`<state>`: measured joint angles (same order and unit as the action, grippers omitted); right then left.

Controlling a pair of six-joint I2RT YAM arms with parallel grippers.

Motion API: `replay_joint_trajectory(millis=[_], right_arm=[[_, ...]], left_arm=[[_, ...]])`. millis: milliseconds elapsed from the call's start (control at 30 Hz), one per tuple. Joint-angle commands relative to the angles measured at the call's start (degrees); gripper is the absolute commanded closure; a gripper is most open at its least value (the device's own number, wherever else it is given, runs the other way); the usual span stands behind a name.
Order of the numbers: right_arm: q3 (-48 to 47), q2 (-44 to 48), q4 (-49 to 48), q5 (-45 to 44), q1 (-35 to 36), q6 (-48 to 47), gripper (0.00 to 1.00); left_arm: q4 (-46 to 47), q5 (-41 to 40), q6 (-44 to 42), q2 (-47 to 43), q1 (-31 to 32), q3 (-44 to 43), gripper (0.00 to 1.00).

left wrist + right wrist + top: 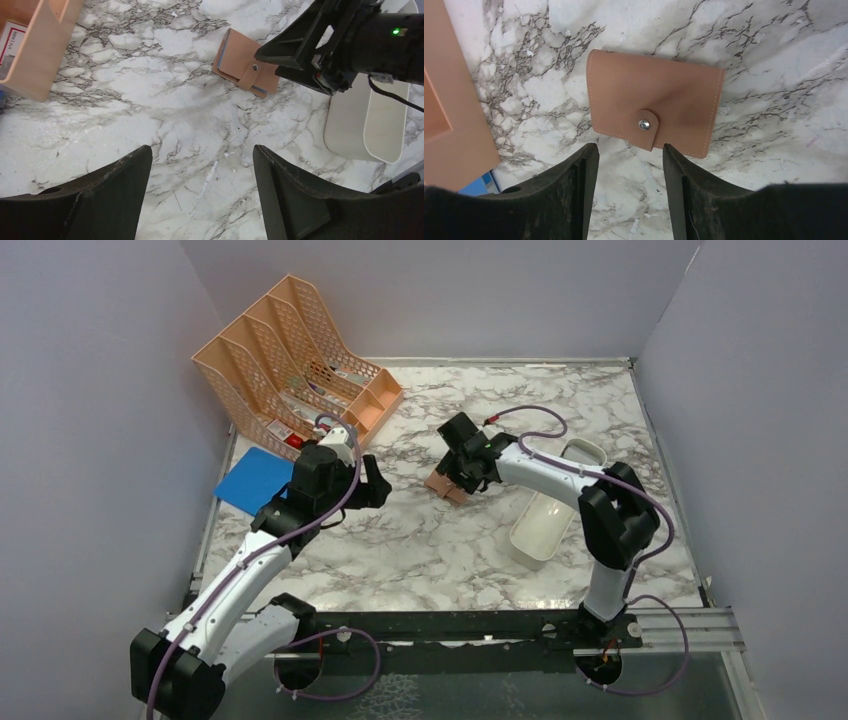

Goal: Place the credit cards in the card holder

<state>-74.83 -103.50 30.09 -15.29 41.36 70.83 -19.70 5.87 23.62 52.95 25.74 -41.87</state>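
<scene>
The card holder lies folded shut on the marble table, its snap tab fastened; it is a pinkish-tan wallet, also seen in the left wrist view with a blue edge at its side. No credit cards are in view. My right gripper hovers just over the holder's near edge, open, with only bare marble between its fingers; from above it sits right at the holder. My left gripper stands wide open and empty, to the left of the holder.
A peach mesh file organiser stands at the back left. A blue flat folder lies beside the left arm. A white oblong tray sits right of the holder, under the right arm. Grey walls enclose the table.
</scene>
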Motion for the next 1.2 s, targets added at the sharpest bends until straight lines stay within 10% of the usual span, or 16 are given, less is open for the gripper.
replay_joint_trajectory(millis=[0,367,667,1167], right_arm=[[-5.15,-5.88,6.96,-4.40,1.45,3.42,0.46],[-9.44,-13.48,12.96,-12.21,3.02,2.31,0.51],[4.98,-2.40,-8.48,-9.54,3.19,-20.63,0.99],[25.06,25.07,-30.14,15.52,3.17,-53.63,0.99]], left_arm=[[-1.33,-3.57,-2.15,-2.36,0.08,0.07,0.22],[-1.62,-6.44,-2.26,-5.61,0.11,0.16,0.22],[-2.77,-3.68,-1.00,-3.40,0.10,-0.18,0.29],[0.41,11.76,3.84,2.00,0.10,-0.63,0.34]])
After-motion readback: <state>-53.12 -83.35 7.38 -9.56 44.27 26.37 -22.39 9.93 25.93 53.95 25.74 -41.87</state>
